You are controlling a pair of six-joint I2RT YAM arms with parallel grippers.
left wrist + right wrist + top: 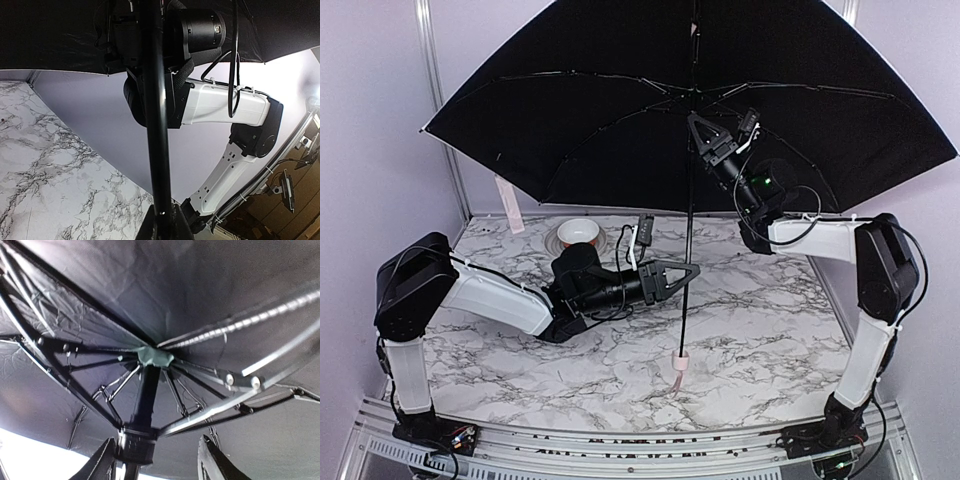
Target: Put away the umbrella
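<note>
One umbrella point(620, 100) open; left claw point(691, 271) clamped on its shaft point(688, 225); right claw point(703, 125) parted around shaft

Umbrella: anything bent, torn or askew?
Nothing stands out. The umbrella is fully open, ribs look straight, shaft upright in the shut left gripper; the right gripper has its jaws open around the runner.

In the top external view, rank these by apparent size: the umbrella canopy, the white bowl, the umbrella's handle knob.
1. umbrella canopy, by far the largest, filling most of the upper frame.
2. white bowl.
3. handle knob, the smallest, even though it seems nearer the camera than the bowl.
</note>
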